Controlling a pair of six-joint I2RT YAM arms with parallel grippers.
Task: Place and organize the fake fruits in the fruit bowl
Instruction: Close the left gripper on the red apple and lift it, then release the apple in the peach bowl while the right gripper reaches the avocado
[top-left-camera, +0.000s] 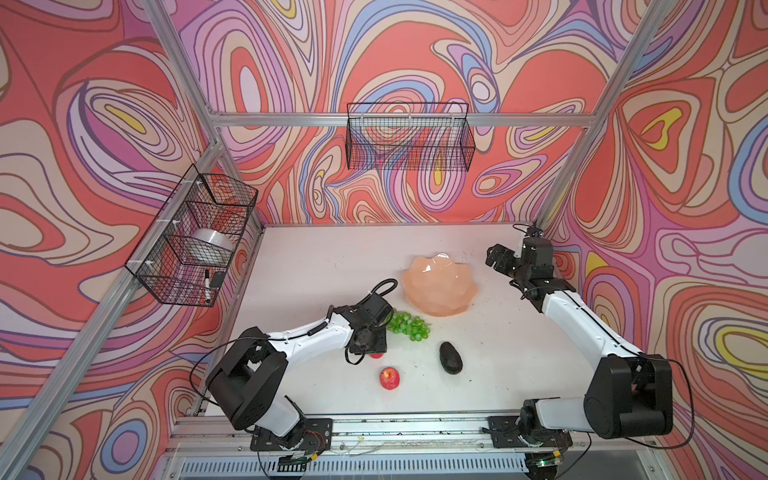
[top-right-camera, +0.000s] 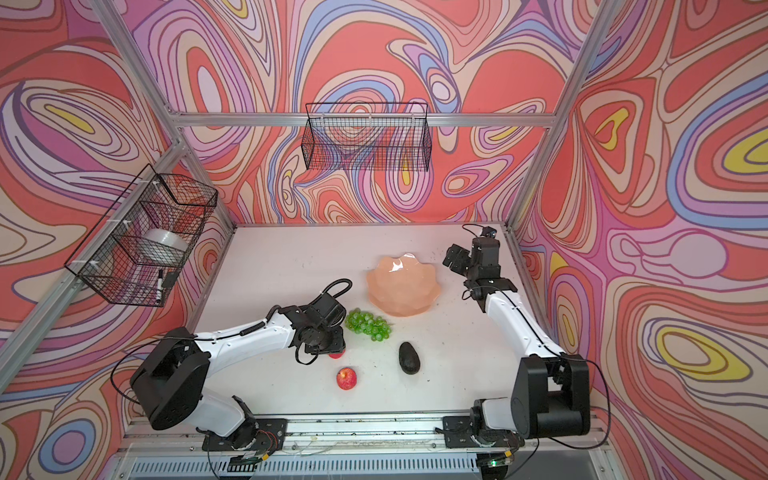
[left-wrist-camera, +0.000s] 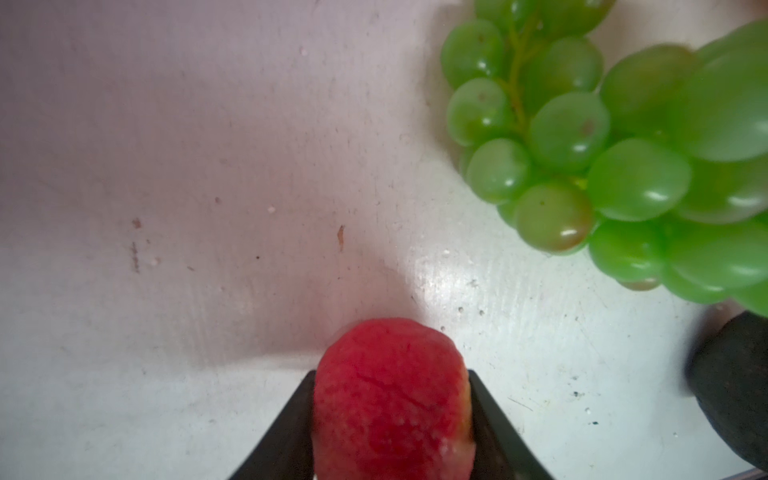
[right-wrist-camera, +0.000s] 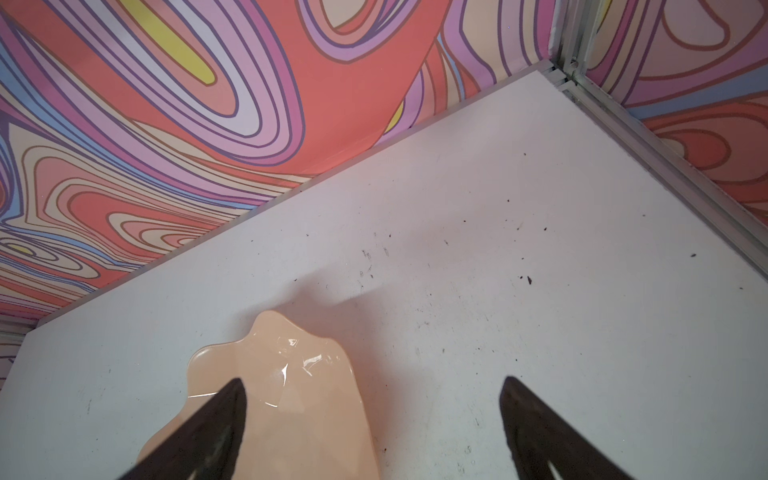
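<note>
Left wrist view shows my left claw (left-wrist-camera: 390, 374) clenched on a red apple (left-wrist-camera: 390, 399). Its two black fingers (left-wrist-camera: 291, 424) press the fruit's sides, low over the white tabletop (left-wrist-camera: 166, 208). From above I catch only a red sliver of that apple (top-left-camera: 376, 355) peeking out beneath the wrist. The grapes (left-wrist-camera: 602, 158) lie near the held apple but apart from it, and a dark edge of the avocado (left-wrist-camera: 735, 390) shows at the border of the same view.

In both top views the fruit bowl (top-left-camera: 439, 286) (top-right-camera: 403, 286) rests on the tabletop, toward the back and a little right of the middle, and all four fruits are outside it. The grapes (top-left-camera: 407, 325) sit just beside its near rim, on the left; I cannot tell whether they touch it. The avocado (top-left-camera: 450, 358) lies alone in front of the grapes. A second apple (top-left-camera: 389, 377) sits closest to the front edge, to the left of the avocado and apart from everything else.

My right claw (top-left-camera: 496, 259) is released, its fingers spread wide, and it hovers at the back right just beside the bowl's right rim. In the right wrist view one finger (right-wrist-camera: 216, 415) overlaps the bowl (right-wrist-camera: 282, 395) in the picture, while the other stands over bare tabletop.
</note>
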